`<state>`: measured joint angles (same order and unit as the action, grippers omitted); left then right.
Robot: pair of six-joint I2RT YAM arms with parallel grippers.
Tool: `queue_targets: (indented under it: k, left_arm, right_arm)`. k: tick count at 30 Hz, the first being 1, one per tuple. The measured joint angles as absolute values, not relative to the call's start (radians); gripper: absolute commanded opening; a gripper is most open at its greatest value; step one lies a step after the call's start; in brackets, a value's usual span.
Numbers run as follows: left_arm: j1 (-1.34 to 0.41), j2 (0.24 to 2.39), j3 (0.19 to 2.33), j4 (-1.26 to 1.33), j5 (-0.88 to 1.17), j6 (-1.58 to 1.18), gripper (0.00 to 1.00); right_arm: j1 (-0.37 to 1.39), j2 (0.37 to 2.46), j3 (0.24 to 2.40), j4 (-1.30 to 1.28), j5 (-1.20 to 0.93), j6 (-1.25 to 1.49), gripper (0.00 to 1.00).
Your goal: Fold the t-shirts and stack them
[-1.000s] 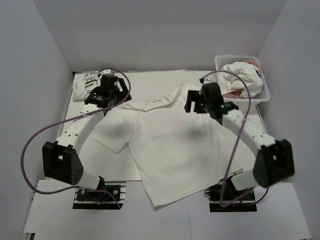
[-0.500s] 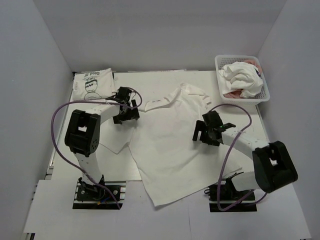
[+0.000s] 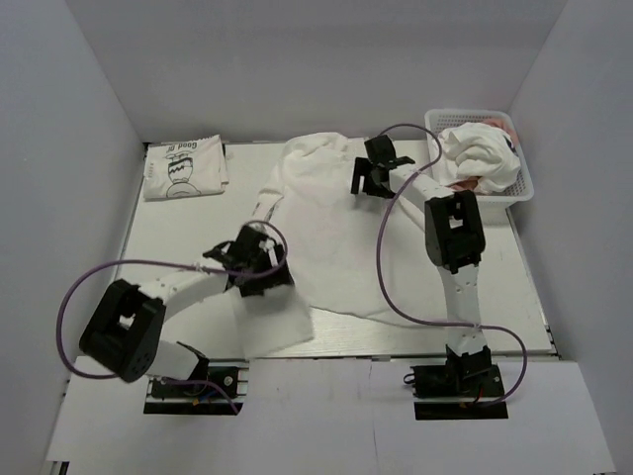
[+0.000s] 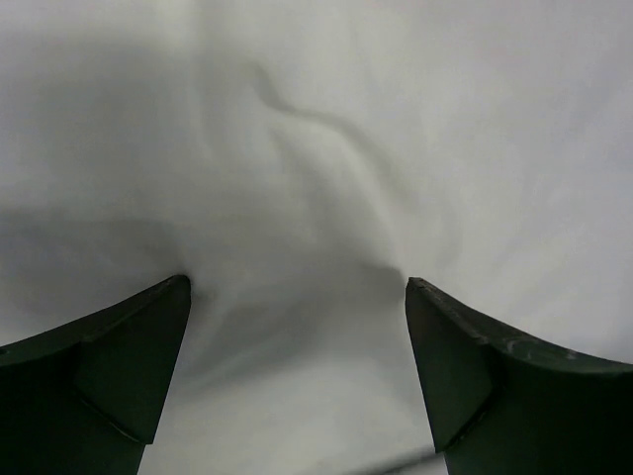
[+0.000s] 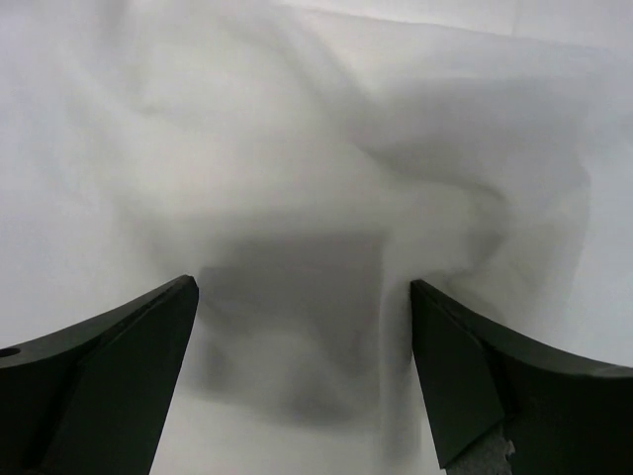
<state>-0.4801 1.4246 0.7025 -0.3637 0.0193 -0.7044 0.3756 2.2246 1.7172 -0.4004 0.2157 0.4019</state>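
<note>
Nearest the arm bases, the left gripper (image 3: 259,269) was down on the near-left part of the big white t-shirt (image 3: 331,233), jaws spread wide, nothing pinched btwn them. On its wrist cam the two dark fingers (image 4: 119,366) flanked wrinkled white cloth, tips right at the fabric; couldn't tell if they pressed it. That shirt lay rumpled across the middle of the table (image 3: 178,233), from a near-left flap to a bunched far edge. Further back, the right gripper (image 3: 371,176) hung over that far edge, jaws also wide apart, holding nothing; its wrist cam showed only creased white cloth w/ a shadow on it. At the far left corner a folded t-shirt (image 3: 183,166) w/ black print lay flat, well apart from both grippers. At the far right the basket (image 3: 432,129) held a heap of white shirts (image 3: 480,148) w/ a bit of pink cloth (image 3: 460,186) under it
</note>
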Motion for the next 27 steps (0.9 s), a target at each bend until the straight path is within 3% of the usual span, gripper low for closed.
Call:
queue_targets:
  k: [3, 7, 11, 18, 22, 27]
  left_arm:
    - [-0.624, 1.365, 0.67, -0.416, 0.124, -0.772, 1.0]
    - [-0.741, 1.361, 0.76, -0.568, 0.146, -0.797, 1.0]
    - [-0.761, 1.362, 0.943, -0.634, 0.061, -0.776, 1.0]
    - [-0.73, 1.449, 1.14, -0.648, -0.188, -0.752, 1.0]
    - [-0.714, 1.617, 1.26, -0.615, -0.28, -0.712, 1.0]
    - [-0.687, 1.819, 1.384, -0.585, -0.346, -0.684, 1.0]
  right_arm:
    - [0.374, 2.351, 1.965, -0.435, 0.198, 0.344, 0.91]
    - [0.387, 2.286, 1.975, -0.439, 0.18, 0.273, 0.91]
    - [0.411, 2.024, 1.745, -0.401, 0.166, 0.243, 0.91]
    - [0.443, 1.534, 1.129, -0.259, 0.142, 0.302, 0.91]
    - [0.44, 1.496, 0.897, -0.255, 0.102, 0.352, 0.91]
    - [0.44, 1.47, 0.753, -0.258, 0.079, 0.384, 0.91]
